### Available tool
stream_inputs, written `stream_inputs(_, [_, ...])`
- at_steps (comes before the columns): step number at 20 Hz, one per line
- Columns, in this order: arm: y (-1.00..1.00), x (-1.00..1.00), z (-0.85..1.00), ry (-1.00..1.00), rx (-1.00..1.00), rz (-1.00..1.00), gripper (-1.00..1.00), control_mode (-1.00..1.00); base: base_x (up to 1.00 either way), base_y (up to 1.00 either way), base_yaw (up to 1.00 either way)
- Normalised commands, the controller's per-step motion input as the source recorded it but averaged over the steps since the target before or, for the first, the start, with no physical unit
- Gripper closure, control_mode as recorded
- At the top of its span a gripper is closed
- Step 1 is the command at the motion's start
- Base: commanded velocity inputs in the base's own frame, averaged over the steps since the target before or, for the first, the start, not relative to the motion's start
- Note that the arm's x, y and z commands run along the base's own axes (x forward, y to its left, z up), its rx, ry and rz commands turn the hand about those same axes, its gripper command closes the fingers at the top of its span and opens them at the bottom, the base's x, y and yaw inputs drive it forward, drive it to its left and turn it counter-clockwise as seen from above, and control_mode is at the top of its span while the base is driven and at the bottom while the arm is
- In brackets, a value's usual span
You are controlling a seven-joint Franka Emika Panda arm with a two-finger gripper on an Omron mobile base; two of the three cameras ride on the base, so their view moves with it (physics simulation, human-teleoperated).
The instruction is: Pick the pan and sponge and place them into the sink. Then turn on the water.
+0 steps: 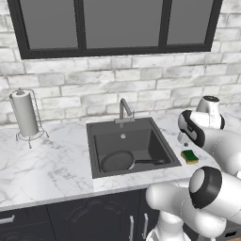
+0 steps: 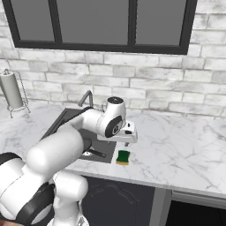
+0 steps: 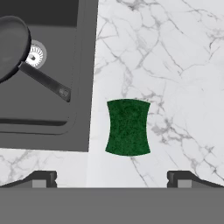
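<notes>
The dark pan lies inside the charcoal sink, its long handle pointing toward the basin's right wall. The green-topped sponge rests on the marble counter just right of the sink. My gripper hovers a little above the sponge, open and holding nothing. In the hand view the sponge sits centred ahead of the gripper, whose fingertips stand wide apart. The pan and the sink rim lie at that view's left. No water runs from the grey faucet.
A paper towel roll on a wire stand is at the counter's far left. A brick wall and a dark-framed window rise behind the sink. Marble counter stretches to the right of the sponge.
</notes>
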Motion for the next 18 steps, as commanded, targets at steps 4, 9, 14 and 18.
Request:
stream_inputs(4, [-0.06,-0.09,-0.03,-0.01,0.0,-0.01,-1.0,-1.0,0.0,0.0,0.0])
stream_inputs(9, [-0.02,-0.05,-0.05,-0.03,-0.01,0.0,-1.0,-1.0,0.0,0.0,0.0])
stream_inputs(14, [0.0,0.0,-0.08,-0.03,-0.01,0.0,-1.0,-1.0,0.0,0.0,0.0])
stream_inputs(18, [0.0,0.0,-0.1,-0.03,-0.01,0.0,-1.0,-1.0,0.0,0.0,0.0])
